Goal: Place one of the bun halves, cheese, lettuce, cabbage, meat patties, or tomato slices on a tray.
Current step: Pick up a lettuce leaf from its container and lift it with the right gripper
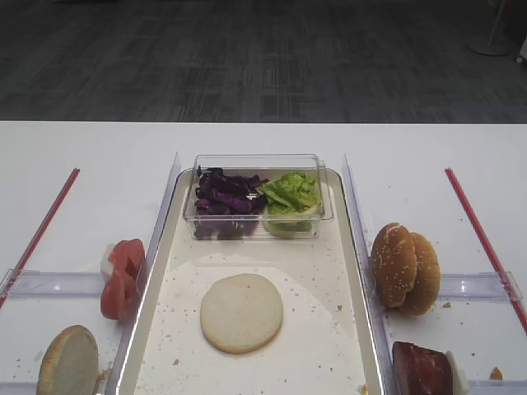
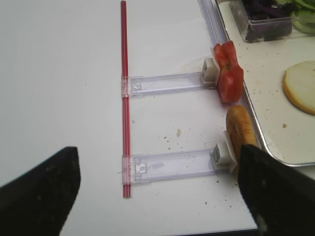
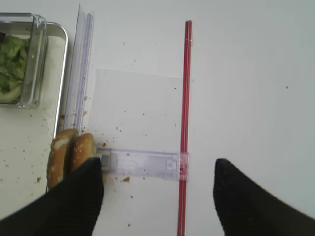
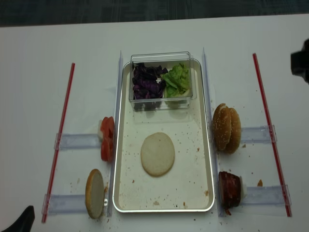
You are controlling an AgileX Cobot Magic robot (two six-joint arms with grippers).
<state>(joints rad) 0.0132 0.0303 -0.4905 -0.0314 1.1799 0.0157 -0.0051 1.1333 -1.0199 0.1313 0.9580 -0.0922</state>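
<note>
Overhead, exterior and left wrist views are showing the bun half (image 4: 157, 153) lying flat, cut face up, mid-tray (image 4: 124, 193); its long axis is running lengthwise. Wrist views are showing both grippers (image 3: 157, 196) (image 2: 157, 191) spread wide, empty.

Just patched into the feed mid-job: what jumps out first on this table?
A long silvery tray runs down the middle with one pale bun half lying cut face up on its floor. At its far end a clear tub holds purple cabbage beside green lettuce. Tomato slices stand left of the tray, sesame buns right.
</note>
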